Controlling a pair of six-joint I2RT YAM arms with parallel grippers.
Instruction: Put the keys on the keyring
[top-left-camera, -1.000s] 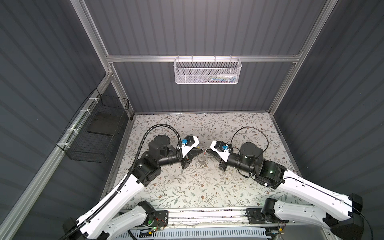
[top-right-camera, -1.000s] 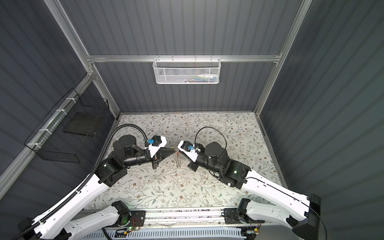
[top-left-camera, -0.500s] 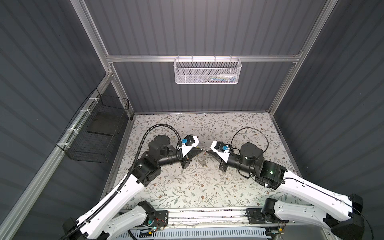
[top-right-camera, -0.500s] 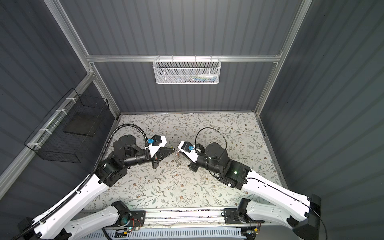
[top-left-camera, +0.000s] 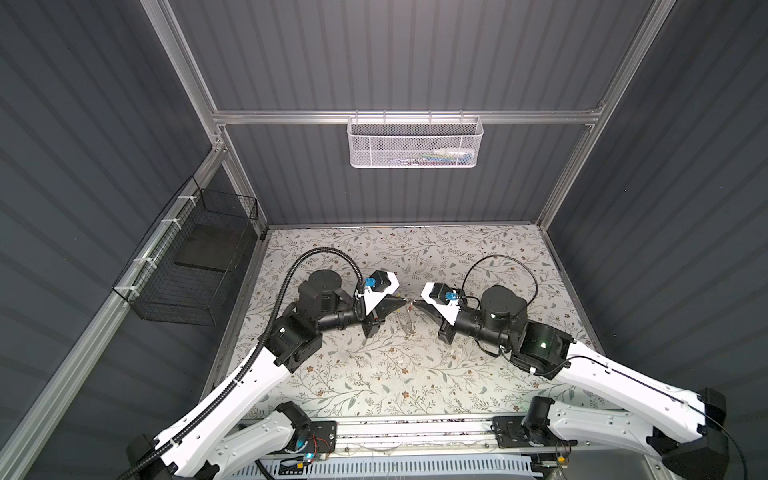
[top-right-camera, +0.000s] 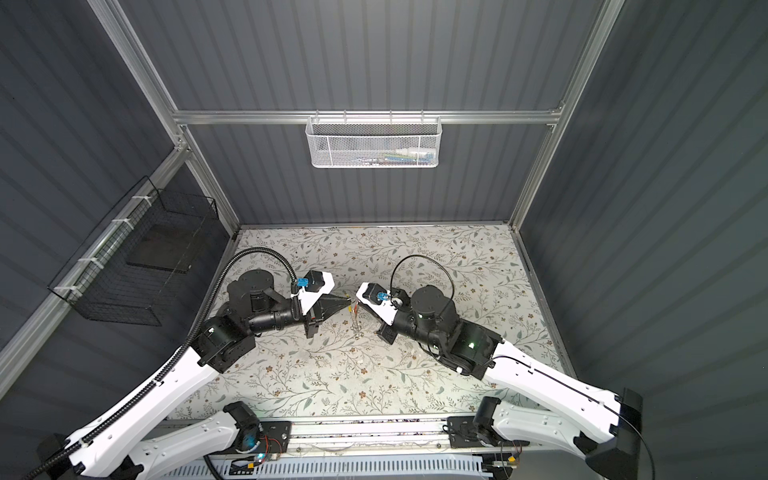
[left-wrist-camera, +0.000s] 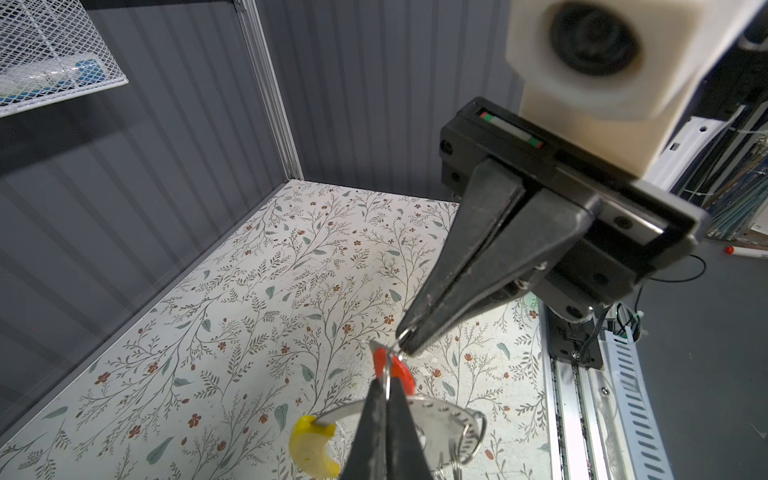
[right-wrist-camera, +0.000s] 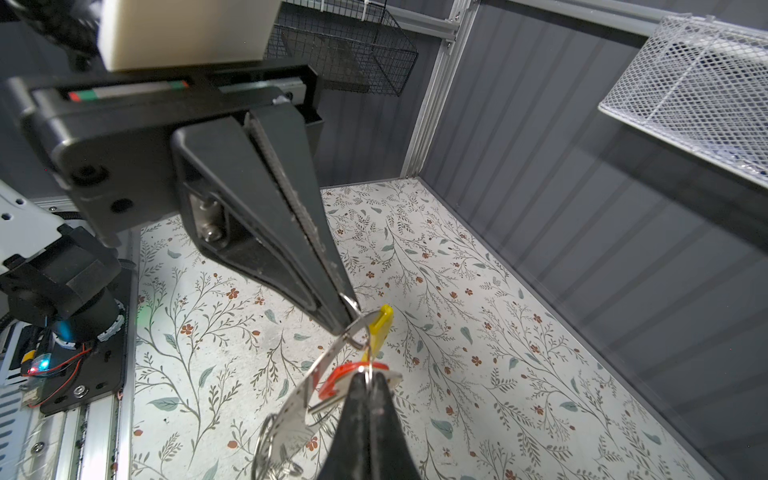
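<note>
- Pinches the grey band of the keyring with the left gripper, closed tight, just beside the yellow section.
- Nips the thin wire loop at the red tag of the keys with the right gripper, likewise closed tight.
- Holds both tips almost tip to tip, lifted clear above the floral table, near its middle in both top views.
- Carries the hoop tilted, with small silvery rings dangling from its lower side.
- Looks like the threading step, feeding the tag's loop onto the hoop.
- Cannot tell from these views whether the loop is already round the band.
- Could lose the keys. Grips only a sliver of wire on the right, so a small sideways pull may twist it out and drop them to the table.
- Could let the hoop swivel in the left pinch under the weight of the dangling rings, carrying its opening away from the loop.
- Could knock one grip loose, with hardly any room between the fingertips for a misaligned advance.
- Could release too soon, with no visible proof of a catch, and end in a fall.
</note>
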